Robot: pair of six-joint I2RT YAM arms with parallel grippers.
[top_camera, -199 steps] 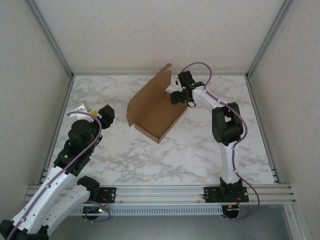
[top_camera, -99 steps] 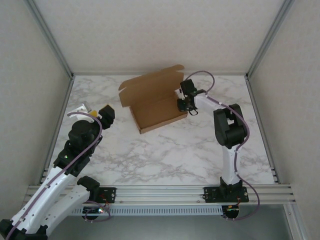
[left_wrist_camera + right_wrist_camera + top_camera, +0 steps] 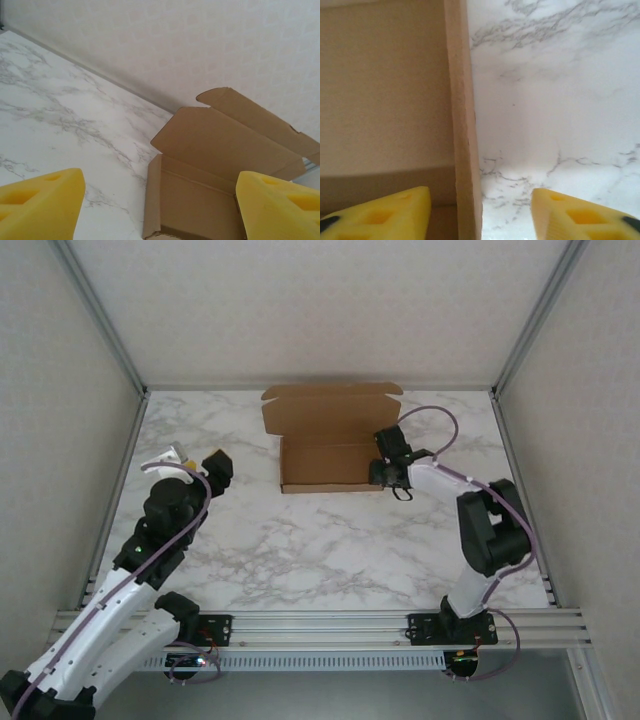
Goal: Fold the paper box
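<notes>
The brown paper box (image 3: 330,462) lies at the back middle of the table as a shallow tray, its lid (image 3: 330,410) standing open toward the back wall. My right gripper (image 3: 387,472) is at the tray's right end. In the right wrist view the right gripper (image 3: 481,196) is open and straddles the box's right wall (image 3: 462,125): one yellow finger (image 3: 380,215) is inside the tray, the other outside over the marble, and neither presses the wall. My left gripper (image 3: 192,462) hangs open at the left, well apart from the box. In the left wrist view the box (image 3: 220,165) lies ahead of the left gripper (image 3: 159,180).
The marble table (image 3: 330,550) is bounded by a metal frame with side walls and a back wall close behind the box lid. Both arm bases sit on the rail (image 3: 320,625) at the near edge.
The box has swung round from a diagonal pose to lie square with the back wall, shifting right. My right gripper moved nearer and rightward with it. The left arm barely moved.
</notes>
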